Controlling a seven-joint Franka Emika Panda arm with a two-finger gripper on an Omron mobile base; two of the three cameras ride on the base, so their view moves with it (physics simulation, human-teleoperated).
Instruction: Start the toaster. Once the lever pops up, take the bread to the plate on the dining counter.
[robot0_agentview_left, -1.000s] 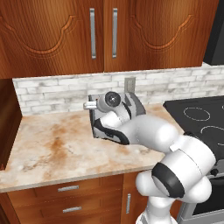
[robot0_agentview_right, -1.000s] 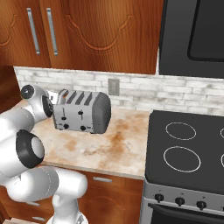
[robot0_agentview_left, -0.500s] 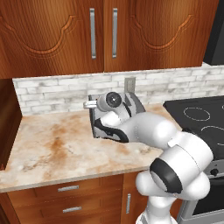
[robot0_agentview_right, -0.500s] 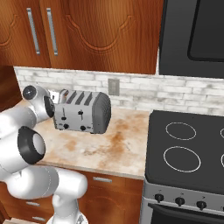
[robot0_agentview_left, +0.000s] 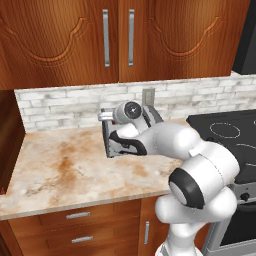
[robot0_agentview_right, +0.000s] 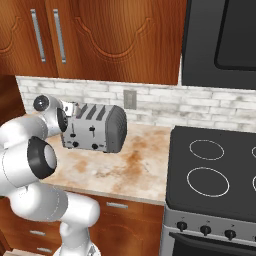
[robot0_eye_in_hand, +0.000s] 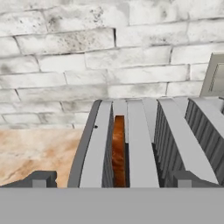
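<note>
- Four slots run across the top of the toaster, which stands on the marbled beige counter near the white brick backsplash, with a grey wall outlet just behind it.
- Two black slider levers and small black knobs show on its face in the right base view.
- One slice of the bread sits down inside the leftmost slot in the hand view, its brown edge below the slot's rim.
- Both tips of the gripper stand wide apart at the bottom of the hand view, the left one beside the toaster's left end, the right one over its slotted top; nothing is held between them.
- From the left base view the hand hangs at the toaster's end, with the arm's white links in front of the toaster body.
- To the right of the counter is a black stove with ring burners; wooden cabinets hang above.
</note>
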